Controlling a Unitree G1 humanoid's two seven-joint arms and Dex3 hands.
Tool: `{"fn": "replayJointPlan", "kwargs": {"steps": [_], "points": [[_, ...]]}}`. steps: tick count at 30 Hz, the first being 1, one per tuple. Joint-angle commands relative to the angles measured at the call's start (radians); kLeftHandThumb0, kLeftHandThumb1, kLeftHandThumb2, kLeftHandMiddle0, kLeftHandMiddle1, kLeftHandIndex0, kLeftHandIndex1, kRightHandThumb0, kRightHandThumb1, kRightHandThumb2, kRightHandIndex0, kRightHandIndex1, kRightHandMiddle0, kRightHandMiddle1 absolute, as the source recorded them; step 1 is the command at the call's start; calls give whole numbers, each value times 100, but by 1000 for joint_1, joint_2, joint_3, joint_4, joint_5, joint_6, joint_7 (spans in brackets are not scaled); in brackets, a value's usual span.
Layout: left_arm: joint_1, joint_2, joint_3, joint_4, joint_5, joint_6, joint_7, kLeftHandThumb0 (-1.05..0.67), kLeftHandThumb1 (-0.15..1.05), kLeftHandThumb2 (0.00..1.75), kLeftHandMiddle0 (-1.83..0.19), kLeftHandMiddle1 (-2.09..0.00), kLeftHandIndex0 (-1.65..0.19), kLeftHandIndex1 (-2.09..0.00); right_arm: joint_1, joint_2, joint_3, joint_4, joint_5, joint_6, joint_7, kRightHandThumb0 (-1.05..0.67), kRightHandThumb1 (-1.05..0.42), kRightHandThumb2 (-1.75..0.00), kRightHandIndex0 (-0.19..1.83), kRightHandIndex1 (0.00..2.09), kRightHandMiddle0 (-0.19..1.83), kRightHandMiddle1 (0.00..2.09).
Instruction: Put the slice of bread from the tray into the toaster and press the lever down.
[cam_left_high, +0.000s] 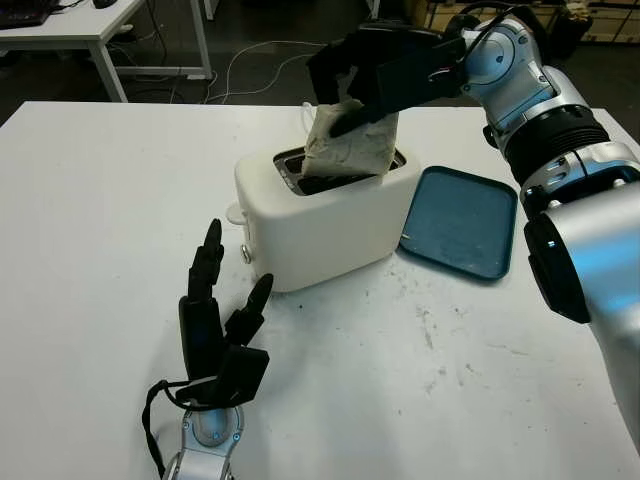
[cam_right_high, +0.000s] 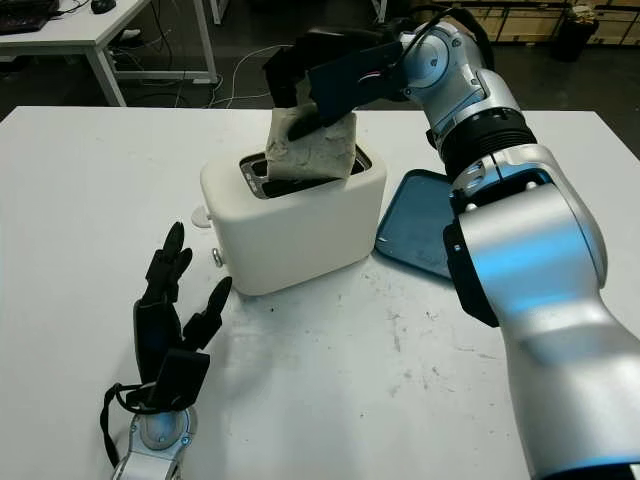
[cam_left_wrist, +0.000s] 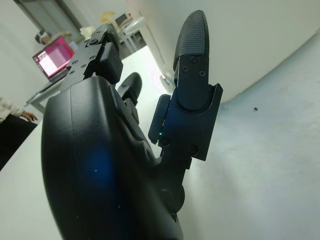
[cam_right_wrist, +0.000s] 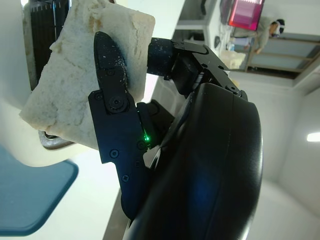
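Note:
A pale slice of bread (cam_left_high: 348, 145) stands tilted, its lower edge just above the slot of the white toaster (cam_left_high: 330, 218) at the table's middle. My right hand (cam_left_high: 375, 80) is above the toaster, shut on the slice; in the right wrist view the black fingers (cam_right_wrist: 112, 95) pinch the bread (cam_right_wrist: 70, 75). The toaster's lever (cam_left_high: 235, 212) sticks out on its left end, still high. The blue tray (cam_left_high: 462, 222) lies bare to the right of the toaster. My left hand (cam_left_high: 215, 310) is open above the table, in front and left of the toaster.
A white cable (cam_left_high: 245, 60) runs across the floor behind the table. Another white desk (cam_left_high: 90, 25) stands at the back left. A person sits by a laptop (cam_left_wrist: 50, 55) in the left wrist view's background. Bare tabletop (cam_left_high: 420, 380) spreads in front of the toaster.

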Motion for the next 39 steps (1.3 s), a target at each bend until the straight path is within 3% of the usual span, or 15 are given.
{"fn": "replayJointPlan", "kwargs": {"steps": [1, 18, 39], "points": [[-12, -39, 2, 7, 7, -19, 8, -62, 92, 30, -2, -67, -25, -1, -9, -12, 1, -4, -9, 1, 20, -39, -92, -11, 107, 175, 87, 175], [-11, -36, 2, -1, -6, -15, -2, -60, 92, 30, -1, -65, -25, 0, -41, -48, -34, -5, 10, 17, 127, -35, -92, -9, 104, 175, 84, 175], [-3, -44, -4, -2, 12, -16, 16, -62, 92, 31, -1, -66, -24, 0, -43, -33, -57, -3, 36, 34, 261, -35, -92, -8, 103, 175, 82, 175]]}}
